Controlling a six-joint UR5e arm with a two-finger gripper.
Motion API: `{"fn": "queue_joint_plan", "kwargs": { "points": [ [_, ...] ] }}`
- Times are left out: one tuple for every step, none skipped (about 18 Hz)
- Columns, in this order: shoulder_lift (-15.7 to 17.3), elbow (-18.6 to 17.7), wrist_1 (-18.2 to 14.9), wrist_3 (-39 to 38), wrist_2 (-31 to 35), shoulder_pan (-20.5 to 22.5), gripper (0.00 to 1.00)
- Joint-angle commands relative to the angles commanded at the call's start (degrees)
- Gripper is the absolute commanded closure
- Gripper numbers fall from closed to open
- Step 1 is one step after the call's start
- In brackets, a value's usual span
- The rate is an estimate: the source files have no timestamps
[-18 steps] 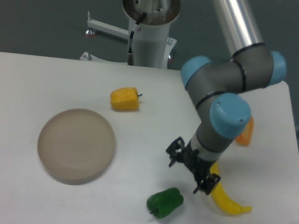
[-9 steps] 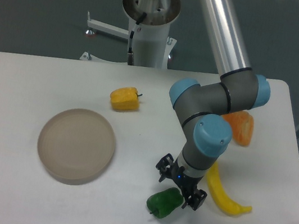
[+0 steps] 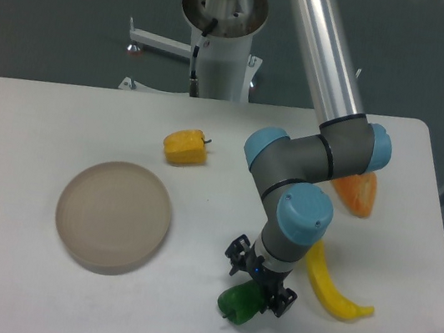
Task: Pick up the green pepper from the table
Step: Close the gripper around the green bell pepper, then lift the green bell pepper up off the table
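- The gripper (image 3: pixel 259 279) is down at the green pepper (image 3: pixel 239 302), its two fingers spread apart, one at the pepper's upper-left side and the other at its right side.
- The fingers straddle the top of the pepper; whether the pads actually touch its skin cannot be told from this view, and the jaws have not closed on it.
- The green pepper lies on the table (image 3: pixel 39 146) near the front edge, right of the middle, directly under the wrist.
- Its long axis runs from lower left to upper right; a short dark stem shows at the lower-left end, pointing toward the front edge.
- Much of the pepper's upper right part is hidden by the gripper.
- The round beige plate (image 3: pixel 114 215) sits on the left half of the table with nothing on it.
- A yellow pepper (image 3: pixel 185 146) lies behind the plate, well apart from the gripper.
- A banana-shaped yellow thing (image 3: pixel 328 283) lies just right of the gripper, and an orange piece (image 3: pixel 356 192) shows behind the arm.
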Motion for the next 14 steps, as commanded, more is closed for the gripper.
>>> {"fn": "queue_joint_plan", "kwargs": {
  "points": [
    [1.67, -0.79, -0.52, -0.61, 0.18, 0.0, 1.0],
    [2.9, -1.58, -0.62, -2.01, 0.09, 0.35, 1.0],
    [4.39, -2.46, -0.62, -3.41, 0.09, 0.7, 1.0],
    [5.54, -3.16, -0.7, -4.21, 0.09, 1.23, 1.0],
    [6.77, -3.52, -1.75, -4.22, 0.01, 1.93, 1.0],
    [7.65, -3.52, -3.24, -4.05, -0.08, 2.72, 1.0],
    [8.96, -3.52, -5.95, -3.7, -0.52, 4.12, 1.0],
    [10.11, -3.52, -7.54, -3.52, -0.44, 5.0, 1.0],
    [11.51, -3.52, -10.0, -2.82, -0.26, 5.88, 1.0],
    [12.66, -3.52, -12.63, -0.46, -0.17, 7.45, 1.0],
    [13.71, -3.35, -15.62, 3.04, 0.0, 8.25, 1.0],
    [14.33, -3.26, -17.91, 7.25, 0.27, 9.39, 1.0],
    [15.12, -3.17, -19.58, 10.6, 1.49, 10.1, 1.0],
    [15.22, -3.08, -20.38, 12.72, 3.15, 10.19, 1.0]
  ]
}}
